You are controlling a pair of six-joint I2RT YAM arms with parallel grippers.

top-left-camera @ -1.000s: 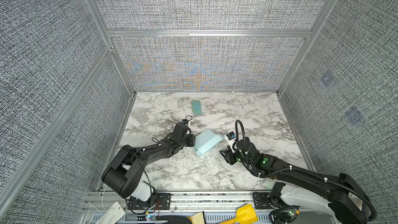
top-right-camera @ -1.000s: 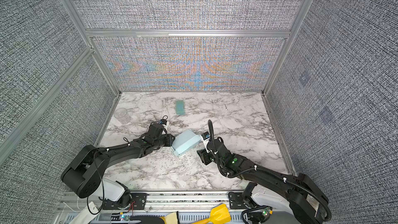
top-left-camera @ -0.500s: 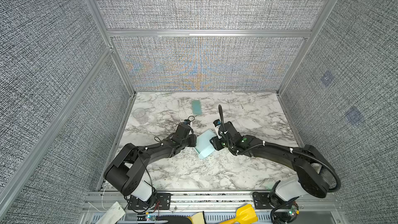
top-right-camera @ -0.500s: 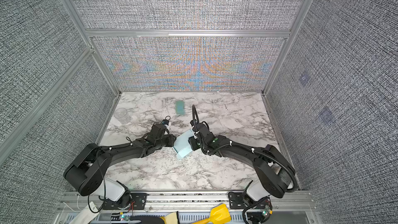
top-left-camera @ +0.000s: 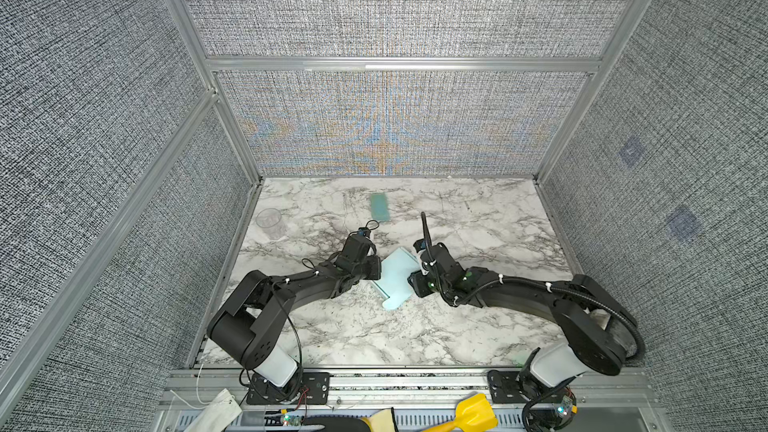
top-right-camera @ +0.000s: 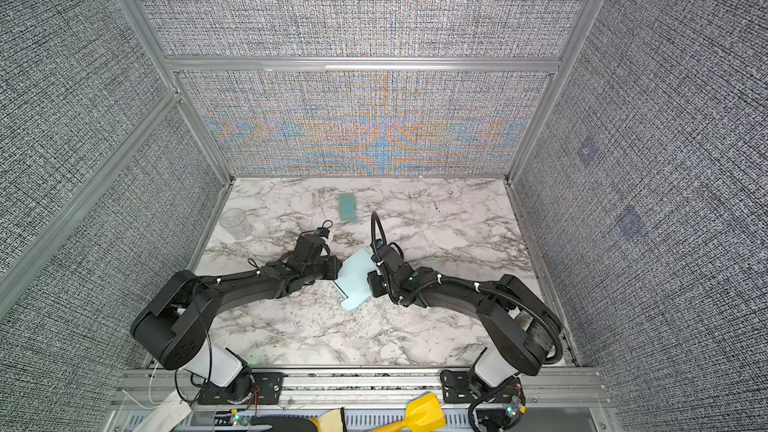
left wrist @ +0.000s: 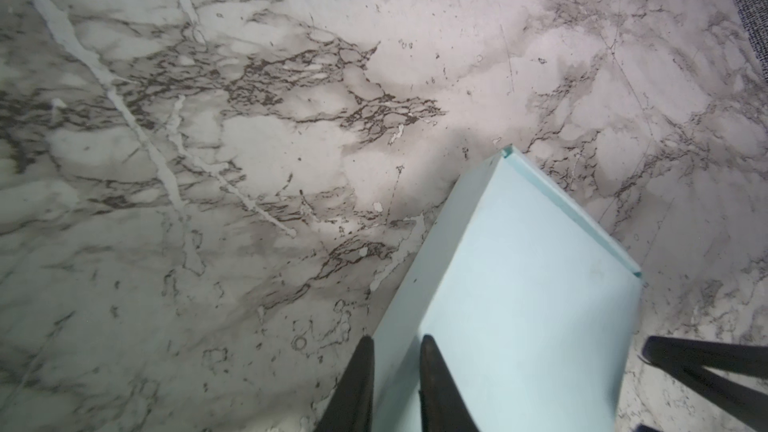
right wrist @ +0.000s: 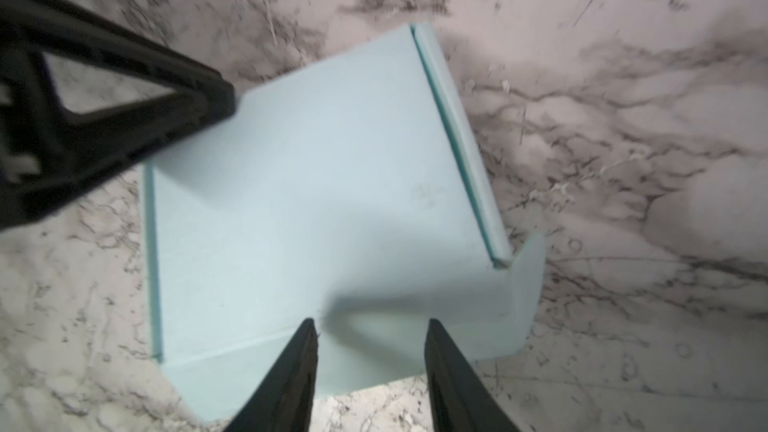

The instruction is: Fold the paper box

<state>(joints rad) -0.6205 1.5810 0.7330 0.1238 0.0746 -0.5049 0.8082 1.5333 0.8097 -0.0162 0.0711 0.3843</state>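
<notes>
The paper box (top-left-camera: 397, 280) (top-right-camera: 357, 274), pale sky-blue and partly folded, rests on the marble table between both arms. My left gripper (top-left-camera: 380, 272) (left wrist: 397, 344) is shut on the box's left wall, which stands between its fingertips. In the left wrist view the box (left wrist: 519, 305) stretches away from that grip. My right gripper (top-left-camera: 411, 280) (right wrist: 371, 322) is at the box's right side. Its jaws stand apart over a low flap of the box (right wrist: 311, 201), and nothing is pinched between them. A flap sticks out toward the table's front.
A darker teal strip (top-left-camera: 379, 207) (top-right-camera: 347, 207) lies flat toward the back. A clear plastic cup (top-left-camera: 271, 222) (top-right-camera: 236, 222) stands at the back left. Grey fabric walls enclose the table on three sides. A yellow scoop (top-left-camera: 473, 413) lies below the front rail.
The right arm swung in from the front right to the box's right side, and its jaws narrowed. The box tilted and shifted slightly. The left gripper kept its hold.
</notes>
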